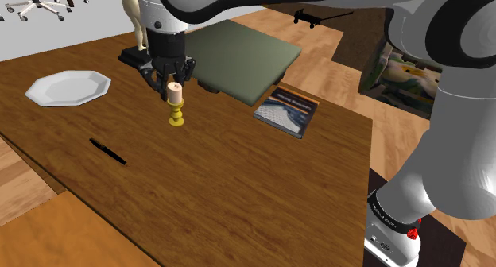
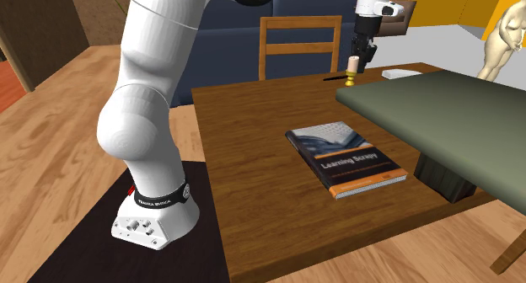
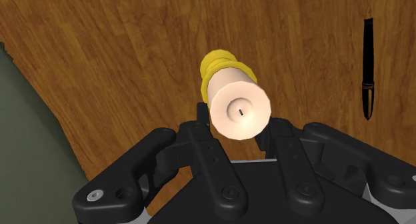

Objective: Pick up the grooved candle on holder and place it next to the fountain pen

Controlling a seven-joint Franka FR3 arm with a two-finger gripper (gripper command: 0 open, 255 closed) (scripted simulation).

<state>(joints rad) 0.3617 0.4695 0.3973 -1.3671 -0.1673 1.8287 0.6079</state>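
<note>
Candle (image 3: 239,111) pale peach (yellow holder)

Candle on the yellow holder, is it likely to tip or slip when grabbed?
The candle stands tall over a narrow yellow holder, so it would probably tip if nudged sideways. Round and rigid-looking, it may roll once toppled.
</note>
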